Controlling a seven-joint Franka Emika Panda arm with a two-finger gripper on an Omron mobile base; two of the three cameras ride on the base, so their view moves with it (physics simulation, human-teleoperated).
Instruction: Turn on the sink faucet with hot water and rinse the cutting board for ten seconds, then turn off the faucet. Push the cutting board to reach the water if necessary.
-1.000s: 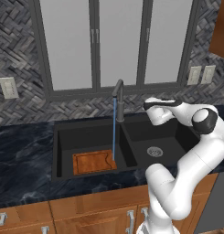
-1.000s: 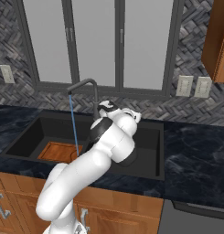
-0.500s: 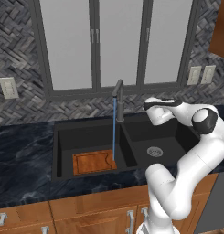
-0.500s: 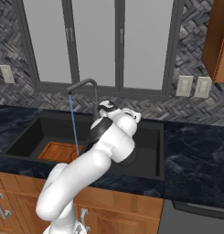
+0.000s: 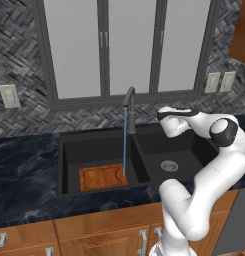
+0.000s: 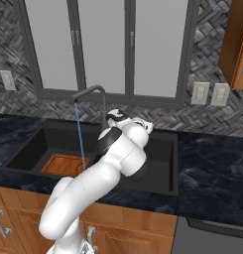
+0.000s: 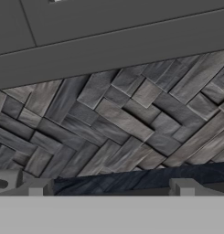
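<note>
The cutting board (image 5: 103,176) lies flat at the front of the left basin of the sink (image 5: 69,150), at about 7 o'clock from the faucet's foot, and the water (image 5: 125,142) falls in a thin blue line onto its right end. Nothing has changed over the last second: board, stream and my arm sit exactly as before, which I judge means the rinse is simply running its count and no push is needed. My gripper (image 5: 161,115) hangs over the right basin, at about 3 o'clock from the sink faucet (image 5: 129,107) and near its post, holding nothing. In the hand view my fingertips (image 7: 185,186) stand wide apart, facing the herringbone backsplash (image 7: 122,119) beyond the counter edge. I judge it well placed to reach the lever.
</note>
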